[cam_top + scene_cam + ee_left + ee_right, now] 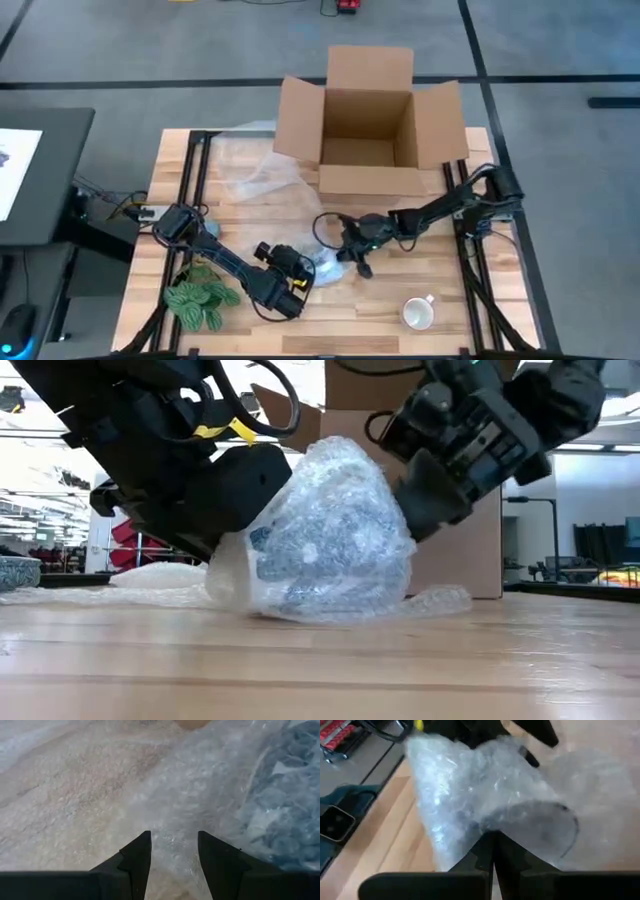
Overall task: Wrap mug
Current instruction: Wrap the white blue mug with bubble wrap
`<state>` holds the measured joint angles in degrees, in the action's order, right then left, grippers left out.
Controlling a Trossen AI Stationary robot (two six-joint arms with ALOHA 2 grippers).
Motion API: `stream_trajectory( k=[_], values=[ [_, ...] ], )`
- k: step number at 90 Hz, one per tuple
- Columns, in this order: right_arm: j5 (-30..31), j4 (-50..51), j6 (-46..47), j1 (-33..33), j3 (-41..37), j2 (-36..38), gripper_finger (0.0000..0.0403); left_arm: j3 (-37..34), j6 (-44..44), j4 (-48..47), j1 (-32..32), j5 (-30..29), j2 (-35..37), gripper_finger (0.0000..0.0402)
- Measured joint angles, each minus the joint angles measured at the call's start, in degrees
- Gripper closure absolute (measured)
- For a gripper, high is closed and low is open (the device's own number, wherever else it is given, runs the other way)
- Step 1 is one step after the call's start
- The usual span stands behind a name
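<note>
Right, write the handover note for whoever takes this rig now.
Left hand: open, fingers on the bubble wrap, pressed against the bundle.
Right hand: shut on a fold of bubble wrap on the bundle's other side.
The blue mug sits mid-table inside the wrap, in front of the open cardboard box. A white mug stands unwrapped near the front edge.
Done: blue mug mostly covered.
Left: close the loose ends; white mug untouched.

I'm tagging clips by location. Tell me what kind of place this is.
Probably a packing bench in a lab or workshop: a wooden table, an open cardboard box, a bubble-wrapped mug between both grippers, and grey floor around.
</note>
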<state>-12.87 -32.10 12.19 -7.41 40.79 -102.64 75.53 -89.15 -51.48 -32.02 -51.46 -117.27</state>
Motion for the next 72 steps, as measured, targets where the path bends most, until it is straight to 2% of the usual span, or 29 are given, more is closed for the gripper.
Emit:
stream_trajectory(
  k=[16,31,43,54,72],
  values=[
    [-4.0,-0.9,-0.8,0.2,4.1,-5.3,0.0403,-0.1,0.8,0.6,0.5,-0.2,0.0,0.0261],
    [-4.9,-0.2,-3.4,0.1,5.1,-5.7,0.0403,-0.2,1.2,1.1,0.9,-0.4,0.1,0.0261],
    [-4.9,3.6,-5.3,0.0,5.0,-2.5,0.0403,-0.1,1.3,1.9,0.9,-0.3,0.1,0.0261],
    [-4.2,11.8,-7.9,0.0,5.0,2.1,0.0403,-0.1,1.4,2.0,0.9,-0.2,0.1,0.0261],
    [3.2,24.2,-16.5,-0.9,3.4,10.7,0.0403,-0.1,1.5,1.8,0.9,-0.2,0.1,0.0261]
  ],
)
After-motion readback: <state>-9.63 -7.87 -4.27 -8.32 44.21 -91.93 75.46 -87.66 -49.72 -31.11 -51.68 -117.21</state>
